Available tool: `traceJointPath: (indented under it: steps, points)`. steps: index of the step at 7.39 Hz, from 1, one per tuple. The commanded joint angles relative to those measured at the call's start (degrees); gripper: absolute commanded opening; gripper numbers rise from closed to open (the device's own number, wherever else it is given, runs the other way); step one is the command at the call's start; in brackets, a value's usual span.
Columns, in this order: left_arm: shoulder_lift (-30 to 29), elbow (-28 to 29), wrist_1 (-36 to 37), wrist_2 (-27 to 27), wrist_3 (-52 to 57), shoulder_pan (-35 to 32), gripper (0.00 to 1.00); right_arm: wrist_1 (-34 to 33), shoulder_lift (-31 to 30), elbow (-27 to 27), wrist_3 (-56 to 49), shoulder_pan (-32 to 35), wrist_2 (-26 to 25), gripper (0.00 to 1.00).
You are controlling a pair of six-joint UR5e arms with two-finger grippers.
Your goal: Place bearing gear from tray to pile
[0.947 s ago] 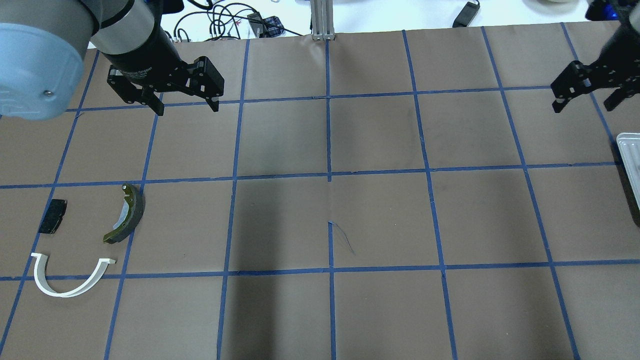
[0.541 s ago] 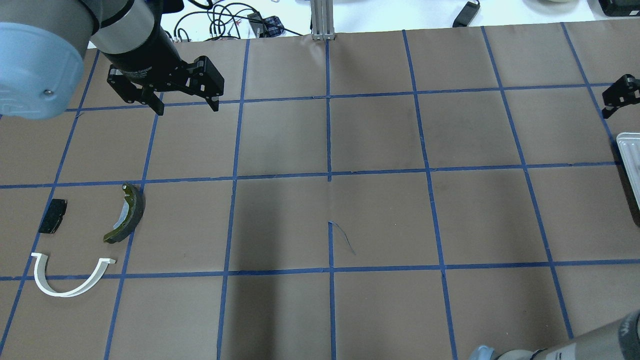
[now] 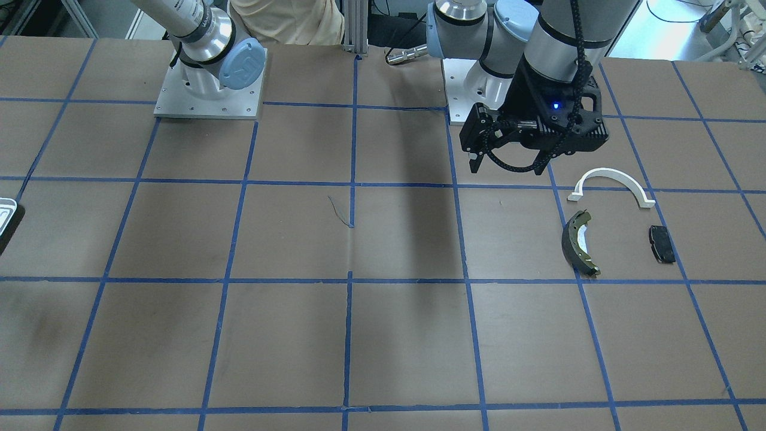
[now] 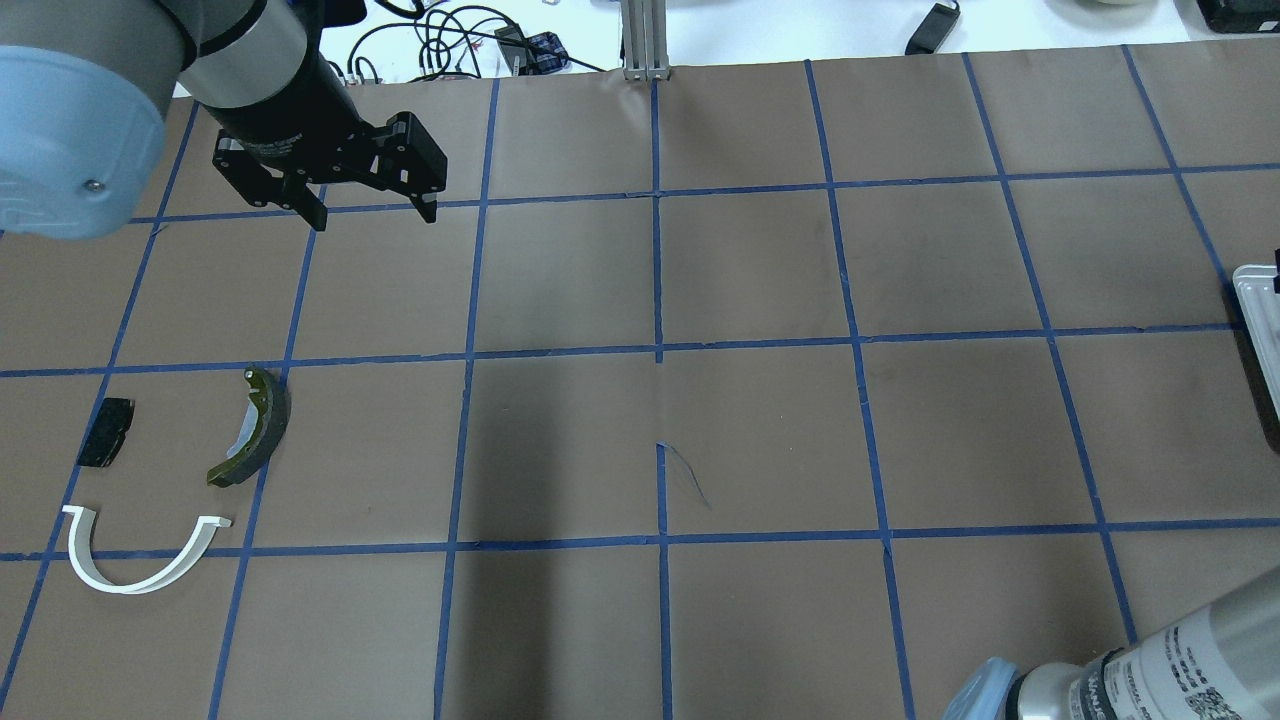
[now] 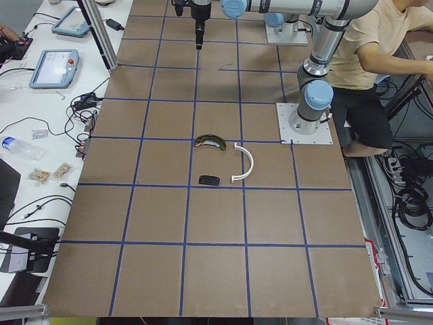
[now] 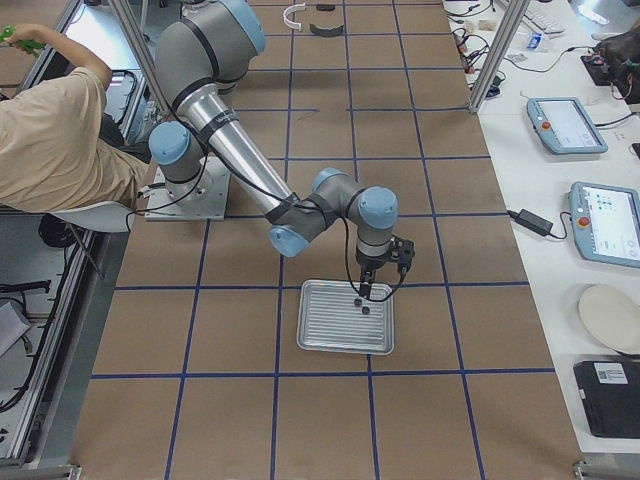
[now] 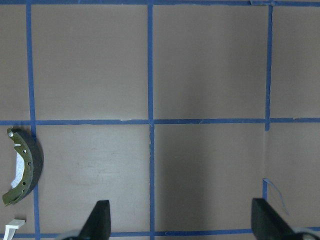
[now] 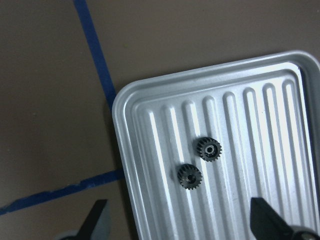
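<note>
Two small black bearing gears (image 8: 209,149) sit on the ridged floor of the tray (image 8: 120,120), well in from its rounded corners and just beside each other, with only a sliver of gap between them. The right fingers (image 8: 95,223) hover above the tray, spread wide and holding nothing, and both gears show in the span between them. No grasp yet, so I'd say the pick is only being lined up.

The pile (image 4: 262,430), made up of a brake shoe, a white arch and a black pad, lies well apart from the tray at the opposite end of the worktop. The left fingers (image 4: 316,212) hang there, also wide open and empty, far from the tray.

The trouble spot is plain. With the gears this tight together, a closing squeeze could catch both, or shove the neighbour along the ridges. The toothed rim of a gear is a poor surface to pinch, so an off-centre grip could pop it out or tip it into a groove. Coming down too low risks the tips striking the tray's metal floor. And the carry away from the tray is long, so a marginal hold could drop the gear short of the pile.
</note>
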Motion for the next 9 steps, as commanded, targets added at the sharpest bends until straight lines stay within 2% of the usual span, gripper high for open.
traceJointPath:
  steps: [1, 2, 5, 6, 7, 9]
  points:
    - [0.0, 0.0, 0.0, 0.0, 0.0, 0.1, 1.0, -5.1, 2.6, 0.8, -0.2, -1.1, -0.4, 1.0]
    - [0.0, 0.1, 0.0, -0.1, 0.0, 0.0, 1.0, -5.6, 3.6, 0.8, 0.6, -1.1, -0.1, 1.0]
    - [0.0, 0.0, 0.0, -0.1, 0.0, 0.0, 1.0, -5.6, 5.0, 0.8, -0.2, -1.1, 0.0, 0.76]
    - [0.0, 0.1, 0.0, -0.1, 0.0, 0.0, 1.0, -5.6, 5.0, 0.8, -1.0, -1.1, -0.2, 0.65]
    - [0.1, 0.0, 0.0, 0.0, 0.0, 0.0, 1.0, -5.6, 5.1, 0.8, -1.6, -1.2, -0.2, 0.59]
    - [0.1, 0.0, 0.0, -0.1, 0.0, 0.0, 1.0, -5.6, 5.2, 0.8, -2.0, -1.1, -0.1, 0.34]
